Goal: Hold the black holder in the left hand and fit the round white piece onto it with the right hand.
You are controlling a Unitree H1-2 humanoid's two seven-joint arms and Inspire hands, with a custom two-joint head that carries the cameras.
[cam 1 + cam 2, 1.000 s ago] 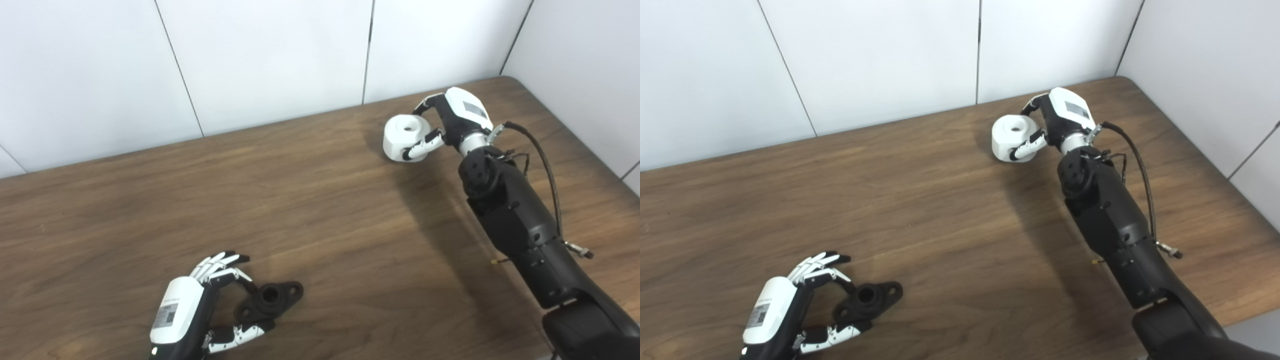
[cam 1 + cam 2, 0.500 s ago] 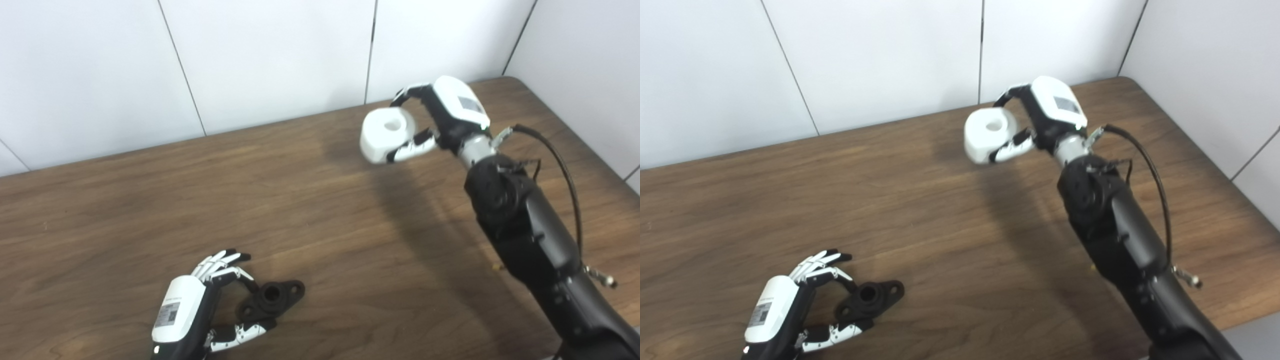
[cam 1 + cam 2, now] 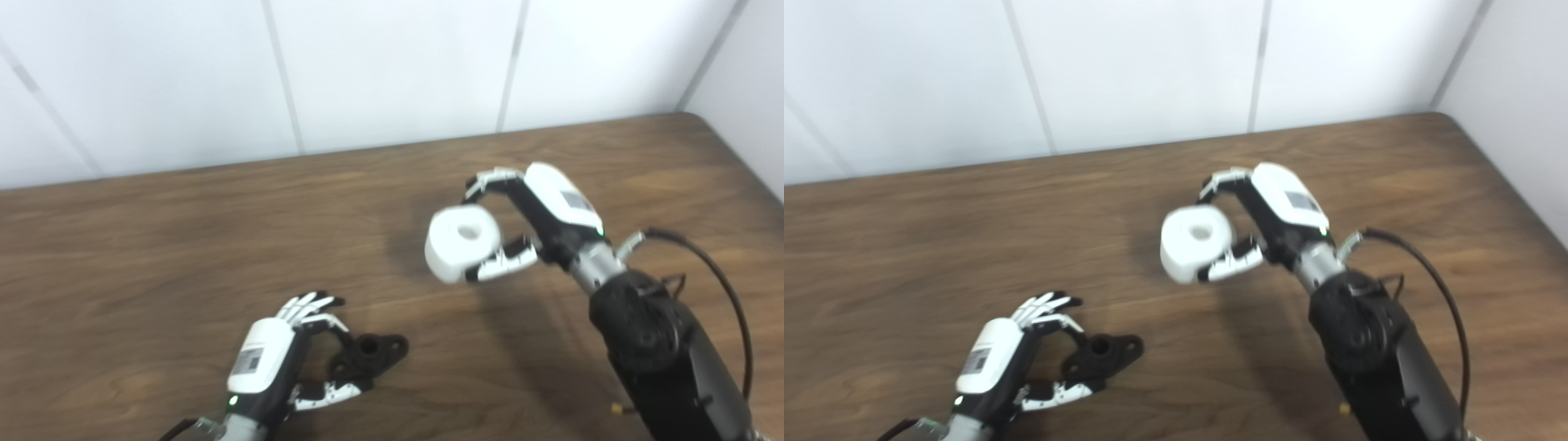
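One round white piece (image 3: 460, 241), right of frame center, is being held above the table (image 3: 153, 245) by the right hand (image 3: 539, 220), fingers and thumb wrapping it. One black holder (image 3: 367, 355) is lying lower center; left hand (image 3: 275, 361) is cupping it, fingers curled, contact unclear.

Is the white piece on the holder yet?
No. The round white piece is in the right hand, apart from the black holder at the left hand.
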